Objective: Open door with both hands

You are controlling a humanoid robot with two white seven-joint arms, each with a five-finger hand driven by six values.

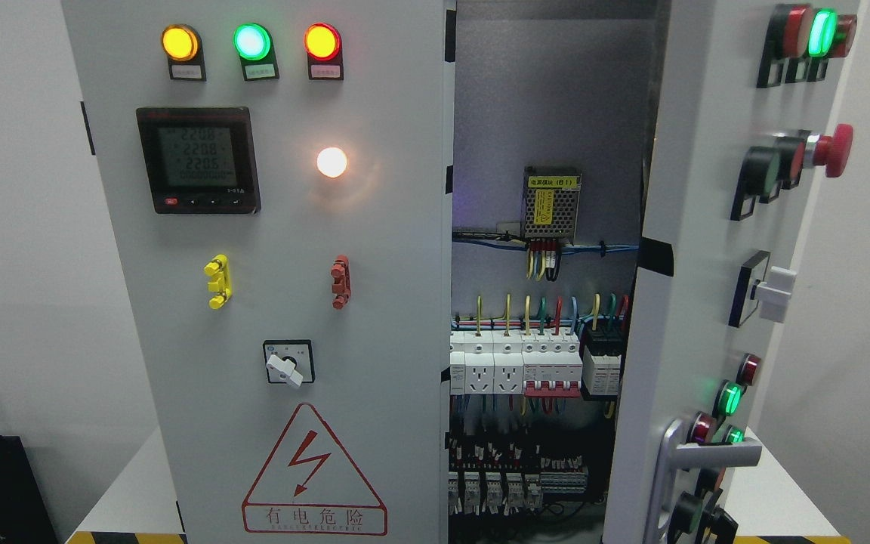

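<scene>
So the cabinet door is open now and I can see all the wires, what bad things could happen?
1. The right door hangs only partly open, so a hand reaching in might brush the exposed wiring and breakers; the lit lamps and meter suggest power is on.
2. Pushing that door wider could bump the red mushroom button or other switches on its face.
3. Neither robot hand is in view, so how they stand cannot be checked.

Worktop: you see a white worktop (pixel 129 483), showing at lower left and lower right of the cabinet.
Edge: yellow-and-black hazard tape (pixel 121 538) runs along its near edge.
On it: the grey electrical cabinet (pixel 284 468) stands directly on it, centred.
</scene>
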